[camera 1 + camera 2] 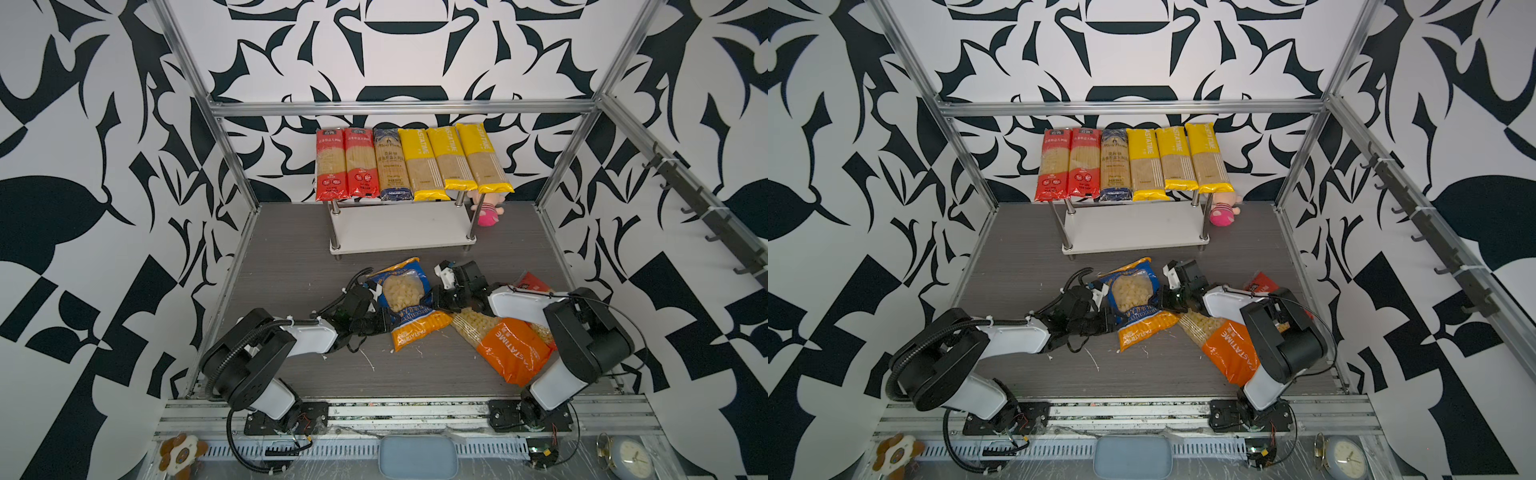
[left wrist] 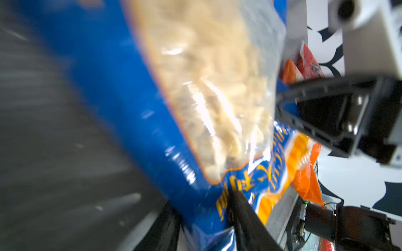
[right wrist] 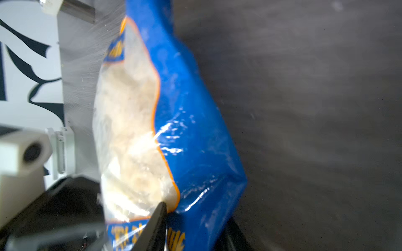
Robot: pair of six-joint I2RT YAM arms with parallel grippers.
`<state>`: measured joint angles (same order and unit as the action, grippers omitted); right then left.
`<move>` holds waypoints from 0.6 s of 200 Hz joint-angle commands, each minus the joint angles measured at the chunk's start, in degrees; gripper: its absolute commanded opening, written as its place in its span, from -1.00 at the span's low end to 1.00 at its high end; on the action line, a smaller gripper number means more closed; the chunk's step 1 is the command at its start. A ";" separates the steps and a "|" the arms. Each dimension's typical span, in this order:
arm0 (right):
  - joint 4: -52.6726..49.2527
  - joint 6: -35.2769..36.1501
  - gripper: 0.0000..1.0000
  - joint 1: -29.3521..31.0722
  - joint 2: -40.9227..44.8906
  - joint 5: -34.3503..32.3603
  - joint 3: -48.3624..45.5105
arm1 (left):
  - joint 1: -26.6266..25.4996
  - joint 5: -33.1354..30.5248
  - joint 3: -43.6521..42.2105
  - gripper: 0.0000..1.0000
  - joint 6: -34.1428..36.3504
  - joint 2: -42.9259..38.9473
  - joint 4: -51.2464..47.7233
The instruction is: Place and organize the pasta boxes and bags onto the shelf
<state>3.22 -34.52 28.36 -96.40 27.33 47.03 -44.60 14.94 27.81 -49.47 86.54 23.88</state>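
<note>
A blue pasta bag (image 1: 401, 297) (image 1: 1133, 299) with a clear window lies mid-floor. My left gripper (image 1: 382, 320) (image 2: 202, 208) is shut on its left edge, and my right gripper (image 1: 432, 301) (image 3: 195, 215) is shut on its right edge. An orange bag (image 1: 511, 349) lies under my right arm, with a red bag (image 1: 532, 284) partly hidden behind it. The shelf (image 1: 399, 228) stands at the back with its lower board bare. Its top tier holds several spaghetti packs side by side: two red (image 1: 345, 164), a dark blue one (image 1: 390, 166) and three yellow (image 1: 451, 160).
A pink plush doll (image 1: 488, 210) lies by the shelf's right rear post. Aluminium frame rails (image 1: 232, 266) edge the grey floor. A hook rail (image 1: 702, 208) runs along the right wall. A grey tray (image 1: 417, 455) and a clock (image 1: 629, 457) sit at the front edge.
</note>
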 commanded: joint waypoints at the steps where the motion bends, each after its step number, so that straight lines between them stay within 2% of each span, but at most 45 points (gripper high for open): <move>1: -2.25 4.11 -0.23 7.18 -5.35 2.34 9.04 | -6.73 0.74 -0.06 -0.09 -1.30 -2.78 1.11; 14: -2.26 3.86 -0.19 9.57 -8.83 0.68 13.25 | -9.28 -0.48 -0.30 -0.02 -1.46 -4.12 0.81; 33: -1.77 3.32 -0.01 10.49 -10.82 -2.35 17.31 | -10.19 -2.06 -1.12 0.10 -1.02 -7.74 -2.10; 75: -5.97 4.11 0.24 9.20 -5.29 -7.70 17.56 | -8.91 -6.64 -1.76 0.37 4.38 -24.89 -18.20; 99: -9.00 2.12 0.27 9.08 1.54 -11.18 12.19 | -3.91 -7.58 -1.06 0.51 7.27 -32.86 -29.68; 120: -11.77 -1.94 0.29 9.17 8.25 -15.41 5.65 | 5.39 -5.01 -1.08 0.56 9.20 -35.84 -35.59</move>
<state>-3.95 -32.29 37.34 -96.33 18.00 58.24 -46.98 9.78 26.04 -44.40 52.86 1.15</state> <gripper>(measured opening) 0.637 0.766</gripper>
